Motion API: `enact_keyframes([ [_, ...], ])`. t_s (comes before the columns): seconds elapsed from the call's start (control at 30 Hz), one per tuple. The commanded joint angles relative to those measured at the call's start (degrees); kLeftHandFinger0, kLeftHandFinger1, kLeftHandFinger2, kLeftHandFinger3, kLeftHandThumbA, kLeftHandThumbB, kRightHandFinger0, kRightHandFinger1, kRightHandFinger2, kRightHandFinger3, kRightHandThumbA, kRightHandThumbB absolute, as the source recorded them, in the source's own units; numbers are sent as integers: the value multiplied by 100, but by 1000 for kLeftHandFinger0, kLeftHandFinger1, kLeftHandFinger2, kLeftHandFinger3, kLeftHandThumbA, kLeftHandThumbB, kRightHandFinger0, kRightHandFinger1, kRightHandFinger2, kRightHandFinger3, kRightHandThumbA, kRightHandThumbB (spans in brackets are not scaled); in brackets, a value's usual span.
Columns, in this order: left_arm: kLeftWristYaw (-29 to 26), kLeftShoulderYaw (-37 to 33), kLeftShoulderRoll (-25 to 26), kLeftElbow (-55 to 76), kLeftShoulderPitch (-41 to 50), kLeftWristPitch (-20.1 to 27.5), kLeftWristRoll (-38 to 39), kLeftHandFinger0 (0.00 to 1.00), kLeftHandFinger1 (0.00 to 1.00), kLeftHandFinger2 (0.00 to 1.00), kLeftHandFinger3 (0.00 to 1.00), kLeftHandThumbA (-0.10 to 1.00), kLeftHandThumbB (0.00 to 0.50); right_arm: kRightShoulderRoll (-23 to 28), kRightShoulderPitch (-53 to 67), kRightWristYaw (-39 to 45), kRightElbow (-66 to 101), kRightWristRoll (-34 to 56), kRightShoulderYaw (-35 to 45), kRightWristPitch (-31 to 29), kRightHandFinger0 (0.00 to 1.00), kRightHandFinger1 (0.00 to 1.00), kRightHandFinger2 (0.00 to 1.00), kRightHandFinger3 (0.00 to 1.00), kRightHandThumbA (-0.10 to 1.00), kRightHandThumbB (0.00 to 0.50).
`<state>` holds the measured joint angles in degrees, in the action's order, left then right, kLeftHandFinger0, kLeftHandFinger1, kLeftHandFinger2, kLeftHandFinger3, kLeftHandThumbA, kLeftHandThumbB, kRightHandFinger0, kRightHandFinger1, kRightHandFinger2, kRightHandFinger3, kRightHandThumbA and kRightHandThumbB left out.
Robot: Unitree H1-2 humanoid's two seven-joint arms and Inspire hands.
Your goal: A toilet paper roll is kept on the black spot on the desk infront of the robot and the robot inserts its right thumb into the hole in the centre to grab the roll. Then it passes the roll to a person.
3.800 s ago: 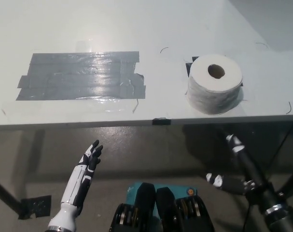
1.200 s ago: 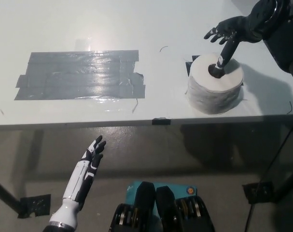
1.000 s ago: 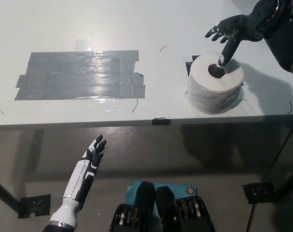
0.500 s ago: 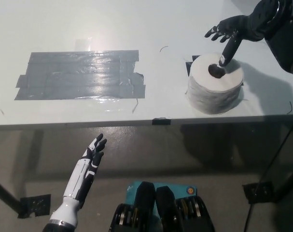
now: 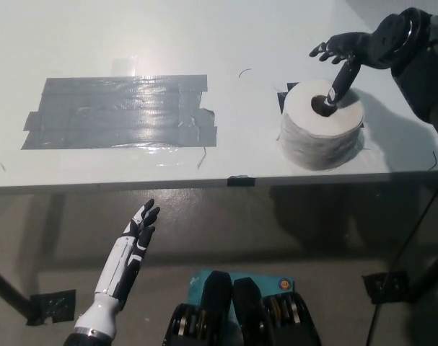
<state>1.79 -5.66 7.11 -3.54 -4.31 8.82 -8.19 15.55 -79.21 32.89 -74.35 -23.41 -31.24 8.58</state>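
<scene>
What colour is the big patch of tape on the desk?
Grey and glossy: the tape patch on the white desk, shown best in the head view.

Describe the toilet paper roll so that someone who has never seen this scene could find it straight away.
Start with the white desk that fills the upper picture, then go to its right part near the front edge. There the toilet paper roll stands on end, hole upward, with the right hand above it and its thumb in the hole. The grey tape patch to the left lies flat.

White desk (image 5: pixel 132 43) is spanning the upper frame, light glaring off a grey tape patch (image 5: pixel 121 112) on it. Dim grey floor (image 5: pixel 45 238) is showing below its front edge.
</scene>
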Motion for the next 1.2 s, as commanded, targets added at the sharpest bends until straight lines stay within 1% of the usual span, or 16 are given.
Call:
enact_keyframes([
  [0.0, 45, 6, 58, 246, -39, 148, -45, 1000, 1000, 1000, 1000, 1000, 118, -42, -187, -433, 23, -83, 112, -69, 1000, 1000, 1000, 1000, 1000, 337],
  [0.07, 56, 6, 65, 226, -45, 180, -26, 1000, 1000, 1000, 1000, 1000, 117, -68, -182, -483, 16, -95, 127, -41, 1000, 1000, 1000, 1000, 1000, 340],
  [0.1, 48, 3, 71, 192, -60, 241, -37, 1000, 1000, 1000, 1000, 1000, 104, -77, -175, -496, 18, -68, 162, -57, 1000, 1000, 1000, 1000, 994, 320],
  [0.13, 38, 2, 73, 160, -70, 311, -40, 1000, 1000, 1000, 1000, 1000, 98, -96, -169, -523, 28, -60, 185, -53, 1000, 1000, 1000, 1000, 981, 319],
  [0.2, 52, -1, 75, 184, -79, 255, -42, 1000, 1000, 1000, 1000, 1000, 107, -113, -165, -533, 44, -72, 202, -73, 1000, 1000, 1000, 1000, 977, 321],
  [0.23, 57, 0, 74, 197, -81, 232, -38, 1000, 1000, 1000, 1000, 1000, 109, -129, -170, -521, 37, -75, 209, -62, 1000, 1000, 1000, 1000, 973, 334],
  [0.4, 45, 8, 69, 206, -82, 248, -34, 1000, 1000, 1000, 1000, 1000, 102, -217, -181, -513, 34, -233, 75, -76, 1000, 1000, 1000, 1000, 941, 324],
  [0.53, 55, -6, 76, 222, -89, 254, -53, 1000, 1000, 1000, 1000, 1000, 96, -268, -151, -566, 89, -324, 21, 29, 1000, 1000, 1000, 1000, 915, 335],
  [0.57, 55, -7, 76, 215, -95, 275, -52, 1000, 1000, 1000, 1000, 1000, 94, -274, -130, -608, 87, -365, -8, 16, 1000, 1000, 1000, 1000, 909, 347],
  [0.67, 59, -5, 78, 226, -94, 249, -53, 1000, 1000, 1000, 1000, 1000, 98, -280, -69, -714, 115, -535, -147, -133, 1000, 1000, 1000, 1000, 926, 337],
  [0.73, 59, -4, 84, 229, -98, 246, -59, 1000, 1000, 1000, 1000, 1000, 96, -321, -35, -813, 64, -561, -157, -56, 1000, 1000, 1000, 1000, 870, 340],
  [0.83, 65, -7, 88, 240, -98, 223, -62, 1000, 1000, 1000, 1000, 1000, 93, -314, -11, -826, 17, -585, -180, -99, 1000, 1000, 1000, 1000, 829, 339],
  [0.87, 70, -2, 92, 234, -111, 228, -50, 1000, 1000, 1000, 1000, 1000, 91, -303, -6, -825, 6, -597, -183, -117, 1000, 1000, 1000, 1000, 819, 341],
  [0.97, 61, 2, 100, 197, -136, 265, -60, 1000, 1000, 1000, 1000, 1000, 92, -294, -13, -712, -54, -588, -168, -110, 1000, 1000, 1000, 1000, 787, 320],
  [1.1, 63, 2, 96, 203, -130, 249, -48, 1000, 1000, 1000, 1000, 1000, 94, -278, -24, -570, -118, -632, -195, -66, 1000, 1000, 1000, 1000, 759, 319],
  [1.17, 65, 5, 99, 194, -147, 254, -43, 1000, 1000, 1000, 1000, 1000, 93, -285, -36, -580, -164, -653, -199, 17, 1000, 1000, 1000, 1000, 751, 336],
])
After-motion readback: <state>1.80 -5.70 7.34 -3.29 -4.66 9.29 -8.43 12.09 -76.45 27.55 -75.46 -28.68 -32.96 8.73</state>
